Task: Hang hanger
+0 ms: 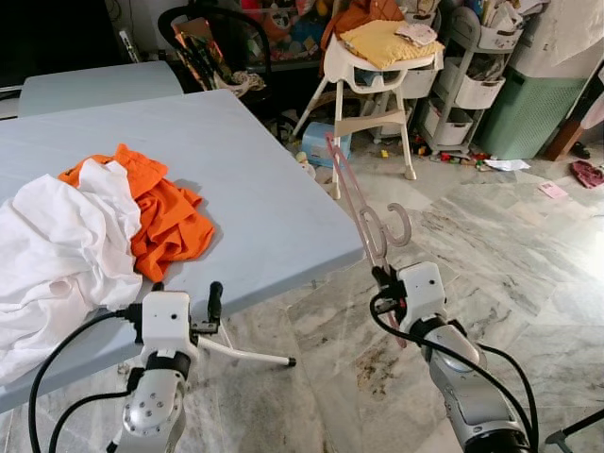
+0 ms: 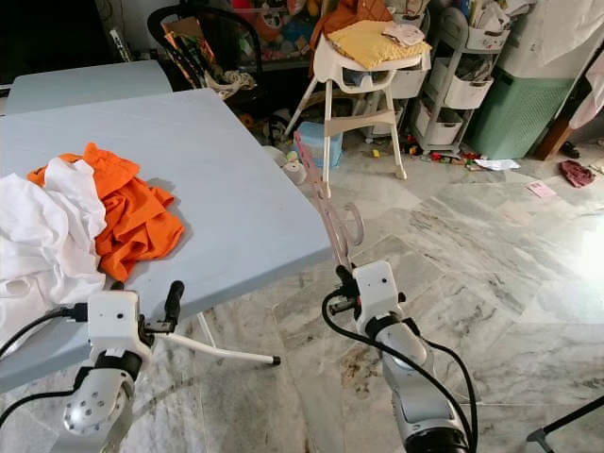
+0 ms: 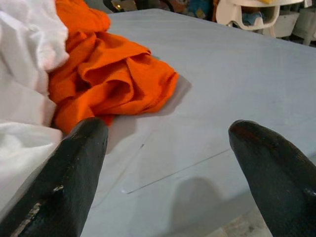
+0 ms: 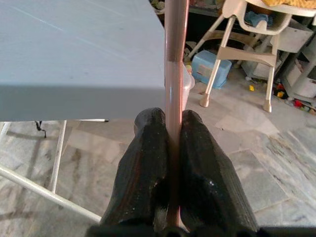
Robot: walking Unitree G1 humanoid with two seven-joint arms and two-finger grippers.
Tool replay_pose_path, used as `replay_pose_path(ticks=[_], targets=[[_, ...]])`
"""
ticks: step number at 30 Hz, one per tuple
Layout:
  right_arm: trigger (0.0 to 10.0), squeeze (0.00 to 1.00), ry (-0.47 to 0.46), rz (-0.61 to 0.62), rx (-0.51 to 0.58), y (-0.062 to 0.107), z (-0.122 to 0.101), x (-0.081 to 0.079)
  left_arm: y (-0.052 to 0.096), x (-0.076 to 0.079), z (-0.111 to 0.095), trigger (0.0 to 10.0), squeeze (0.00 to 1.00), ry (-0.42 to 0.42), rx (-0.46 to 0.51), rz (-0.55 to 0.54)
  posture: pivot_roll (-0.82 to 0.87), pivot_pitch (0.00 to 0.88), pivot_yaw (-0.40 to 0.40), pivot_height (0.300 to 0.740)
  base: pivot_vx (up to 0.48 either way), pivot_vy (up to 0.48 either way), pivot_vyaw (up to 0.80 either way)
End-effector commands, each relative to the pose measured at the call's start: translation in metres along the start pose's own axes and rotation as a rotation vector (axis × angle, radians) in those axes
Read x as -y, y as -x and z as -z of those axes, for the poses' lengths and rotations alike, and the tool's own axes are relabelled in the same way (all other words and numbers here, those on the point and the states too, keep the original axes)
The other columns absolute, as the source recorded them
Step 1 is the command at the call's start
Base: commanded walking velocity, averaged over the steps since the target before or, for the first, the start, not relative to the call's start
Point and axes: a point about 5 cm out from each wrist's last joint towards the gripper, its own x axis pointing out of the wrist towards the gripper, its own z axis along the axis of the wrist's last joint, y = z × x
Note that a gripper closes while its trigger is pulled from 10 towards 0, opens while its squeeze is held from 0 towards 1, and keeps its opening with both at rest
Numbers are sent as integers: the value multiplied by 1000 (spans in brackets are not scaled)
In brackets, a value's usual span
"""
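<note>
1. Clamping a pink hanger (image 1: 363, 212) between its black fingers, the right gripper (image 1: 381, 283) is seen just off the corner of the grey-blue table (image 1: 245, 189), over the marble floor (image 1: 491, 245).
2. The hanger is held upright, its hook curling to one side.
3. The left gripper (image 3: 168, 168) is kept at the table's near edge, fingers spread apart and empty.
4. An orange garment (image 1: 160, 212) and white cloth (image 1: 57, 255) are piled on the table.

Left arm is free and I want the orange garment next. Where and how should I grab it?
Grip the raised fold at the orange garment's edge nearest the table's bare side. Bring the open left end effector in low across the bare tabletop: that bunched edge stands up, while its other side touches the white cloth.
</note>
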Motion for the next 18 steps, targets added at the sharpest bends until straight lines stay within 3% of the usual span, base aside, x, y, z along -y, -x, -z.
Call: replay_pose_path(ticks=[1, 10, 18], targets=[[10000, 0, 0, 18, 17, 0, -6, 4, -3, 0, 0, 10000, 0, -5, -8, -7, 8, 0, -41, 740, 0, 0, -625], [10000, 0, -8, 79, 3, 2, -5, 6, -8, 3, -2, 10000, 0, 12, -9, 21, 0, 0, -21, 740, 0, 0, -562], [10000, 0, -12, 101, -20, 5, 1, 7, -12, 3, -1, 10000, 0, 14, -26, 35, -11, 0, -15, 740, 0, 0, -800]])
